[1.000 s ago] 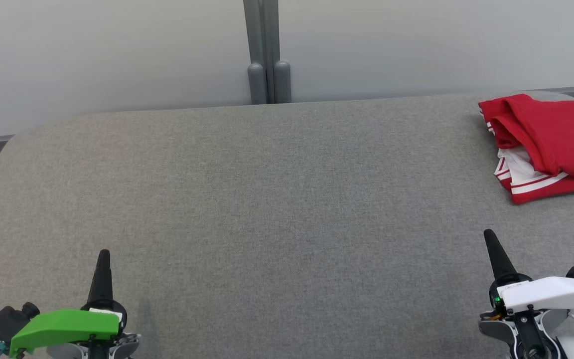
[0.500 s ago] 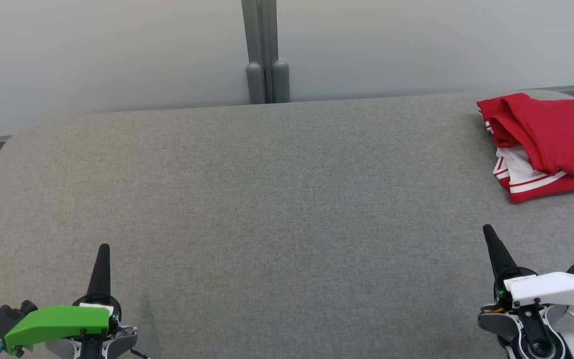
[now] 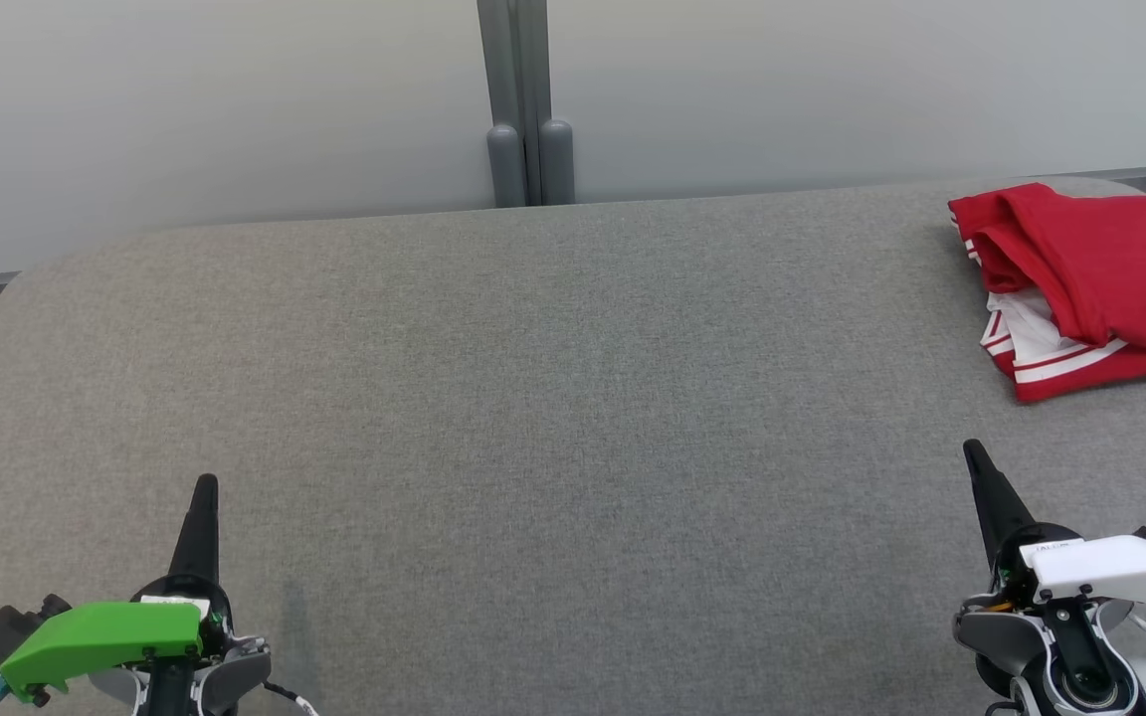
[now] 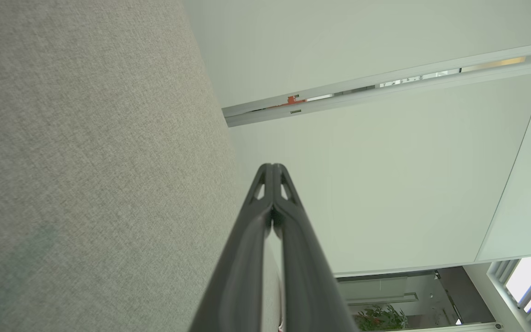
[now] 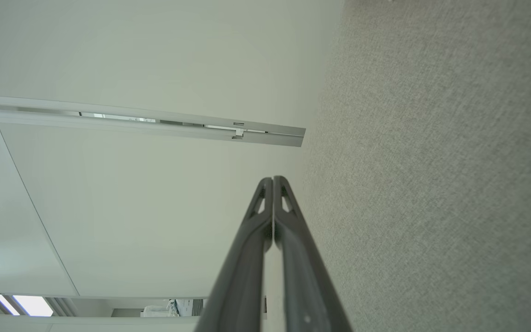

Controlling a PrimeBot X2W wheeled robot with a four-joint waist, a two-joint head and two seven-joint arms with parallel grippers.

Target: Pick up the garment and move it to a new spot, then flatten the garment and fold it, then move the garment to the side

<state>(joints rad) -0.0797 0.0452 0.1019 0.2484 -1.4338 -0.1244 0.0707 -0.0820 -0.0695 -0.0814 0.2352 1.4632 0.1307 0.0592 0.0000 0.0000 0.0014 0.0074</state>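
**Mia:** What is the left gripper (image 3: 205,484) doing?

**Ben:** It sits at the lower left of the head view. Its two fingers are pressed tight together, with nothing between them. It points straight up the frame, and a green cover (image 3: 95,636) is behind it.

**Mia:** And the right gripper (image 3: 973,449)?

**Ben:** It is at the lower right. It is pinched tight too, and it has nothing in it. Its tip leans a little to the left. A white cover (image 3: 1115,567) is behind it.

**Mia:** Do they touch the table (image 3: 573,398)?

**Ben:** No, both are held above it. In each wrist view the fingers run along beside the grey cloth.

**Mia:** How much room is there?

**Ben:** A wide stretch of grey cloth lies between the two grippers. It goes all the way up to the far edge.

**Mia:** Where is that edge?

**Ben:** It runs across the upper part of the frame, in front of the pale wall (image 3: 235,99). At the left it curves down in a round corner. A grey post (image 3: 528,99) stands behind it at the top middle.

**Mia:** Where is the garment (image 3: 1095,268)?

**Ben:** It lies on the table at the upper right, close to the far edge. It is red with white stripes, folded over in a heap. The right side of the frame cuts it off. It is above the right gripper and well apart from it.
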